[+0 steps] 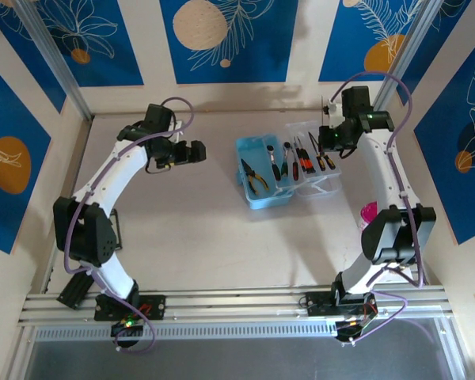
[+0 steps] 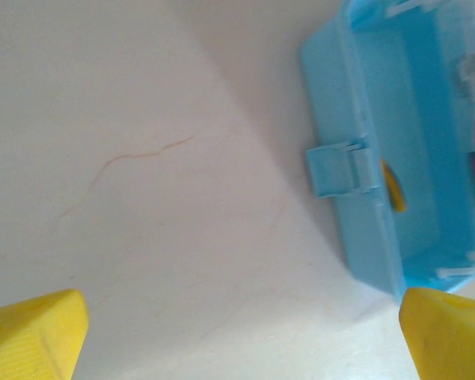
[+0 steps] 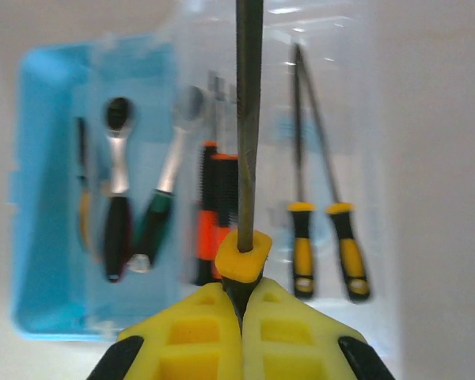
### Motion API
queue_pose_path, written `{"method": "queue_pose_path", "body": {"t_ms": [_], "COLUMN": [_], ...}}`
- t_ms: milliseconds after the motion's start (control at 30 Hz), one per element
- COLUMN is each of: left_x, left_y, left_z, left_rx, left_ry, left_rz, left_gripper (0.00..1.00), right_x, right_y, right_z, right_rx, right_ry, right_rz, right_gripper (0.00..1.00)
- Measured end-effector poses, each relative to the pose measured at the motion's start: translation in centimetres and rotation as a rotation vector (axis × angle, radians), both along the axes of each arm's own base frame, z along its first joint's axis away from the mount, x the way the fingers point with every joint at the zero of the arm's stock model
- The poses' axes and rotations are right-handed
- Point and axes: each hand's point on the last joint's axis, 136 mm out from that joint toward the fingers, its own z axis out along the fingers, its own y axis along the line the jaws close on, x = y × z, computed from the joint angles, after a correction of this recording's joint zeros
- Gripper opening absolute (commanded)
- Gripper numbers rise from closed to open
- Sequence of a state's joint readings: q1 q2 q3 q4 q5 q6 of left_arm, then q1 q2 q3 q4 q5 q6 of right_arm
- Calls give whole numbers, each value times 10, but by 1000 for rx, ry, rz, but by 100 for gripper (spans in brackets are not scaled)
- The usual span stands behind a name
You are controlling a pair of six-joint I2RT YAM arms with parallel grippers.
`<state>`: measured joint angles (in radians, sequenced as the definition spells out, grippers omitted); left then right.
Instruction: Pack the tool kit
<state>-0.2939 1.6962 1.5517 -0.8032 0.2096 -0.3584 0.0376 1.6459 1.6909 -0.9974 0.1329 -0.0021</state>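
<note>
Two arms reach out over the table (image 1: 182, 229). The left arm stretches forward with its elbow bent, and the left gripper (image 1: 196, 152) is spread wide and empty just left of the open case (image 1: 263, 190) at mid-table. The right gripper (image 3: 241, 305) hangs above the case's clear lid (image 1: 321, 184), pinching a slim tool (image 3: 248, 119) by its handle.

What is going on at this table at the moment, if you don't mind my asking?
Two robot arms are packing a tool kit. The right arm has its jaws shut on a slim long-shafted tool, held above the clear side of the open blue case, where yellow-handled pliers, wrenches and screwdrivers already lie. The left arm has its jaws wide open and empty, over bare table just left of the case.
</note>
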Motion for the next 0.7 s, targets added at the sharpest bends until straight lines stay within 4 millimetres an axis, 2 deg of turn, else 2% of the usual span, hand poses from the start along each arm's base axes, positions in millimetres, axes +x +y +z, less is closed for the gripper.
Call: {"method": "queue_pose_path", "body": {"t_ms": [300, 700], "left_x": [-14, -14], "left_y": [9, 9], "left_z": [-24, -25], "left_rx": [52, 54], "left_ry": [64, 65], "left_rz": [-5, -8], "left_gripper": [100, 100], "right_x": [0, 3], "right_y": [-23, -24], "right_z": [-50, -63], "right_rx": [-168, -204], "right_ry": [164, 192], "right_rz": [15, 34], "right_gripper": [0, 0]}}
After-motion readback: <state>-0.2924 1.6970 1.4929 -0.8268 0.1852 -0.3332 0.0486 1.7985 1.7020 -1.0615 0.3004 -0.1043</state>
